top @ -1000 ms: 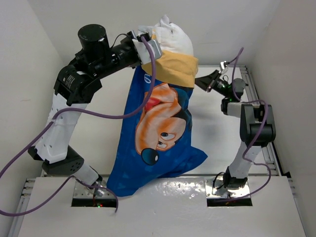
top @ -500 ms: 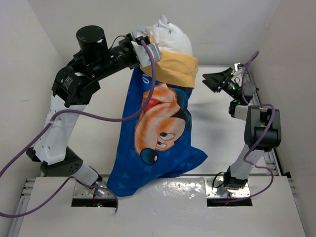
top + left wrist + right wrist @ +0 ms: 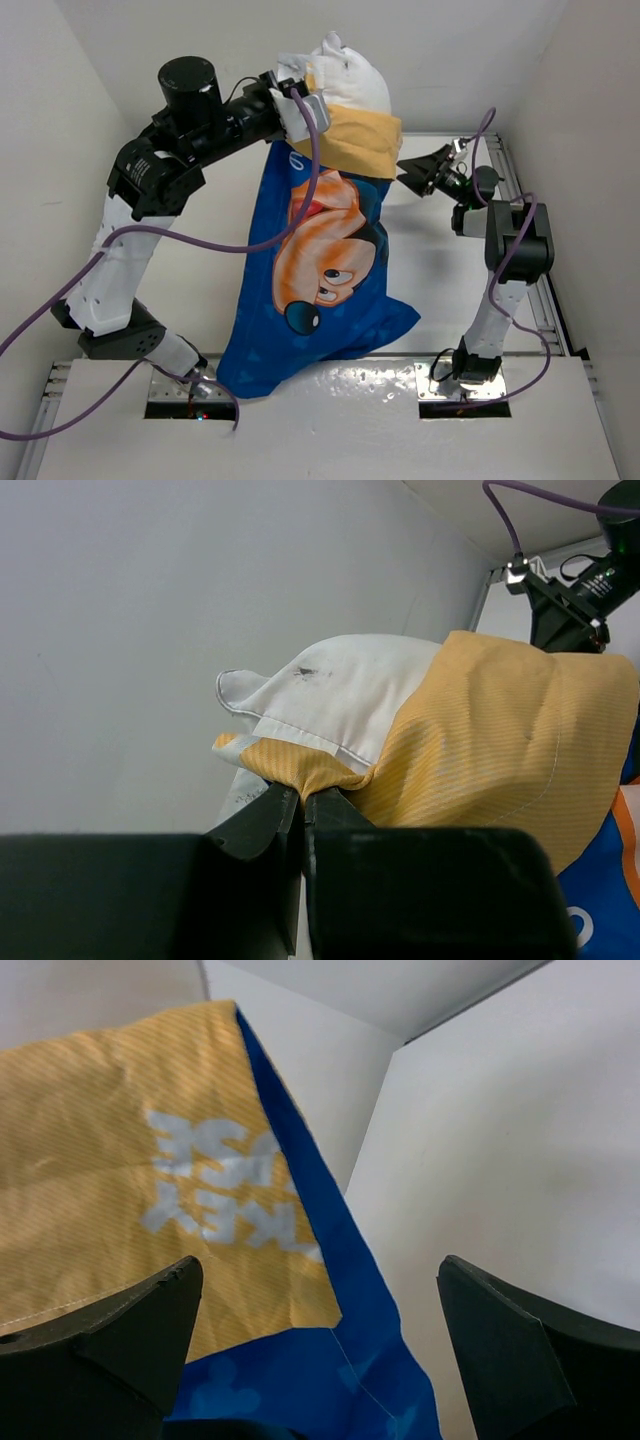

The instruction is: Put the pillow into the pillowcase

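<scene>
The pillowcase (image 3: 320,270) hangs upright, blue mouse-print side toward the top camera, with its orange-yellow cuff folded over at the top. The white pillow (image 3: 350,75) sticks out above that cuff. My left gripper (image 3: 297,95) is raised high and shut on a pinch of the orange hem (image 3: 300,765), with the pillow (image 3: 340,695) just behind it. My right gripper (image 3: 408,168) stands open beside the cuff's right edge, holding nothing. In the right wrist view its fingers (image 3: 120,1330) frame the pillowcase (image 3: 120,1180) corner where orange meets blue.
White walls close in at the back and on both sides. An aluminium rail (image 3: 520,190) runs along the table's (image 3: 440,270) right edge. Purple cables (image 3: 200,240) loop from both arms. The case's bottom rests near the left arm's base.
My right gripper has opened, swung out to the right, then come back close to the cuff's right edge. The left gripper and the hanging case have hardly moved.
</scene>
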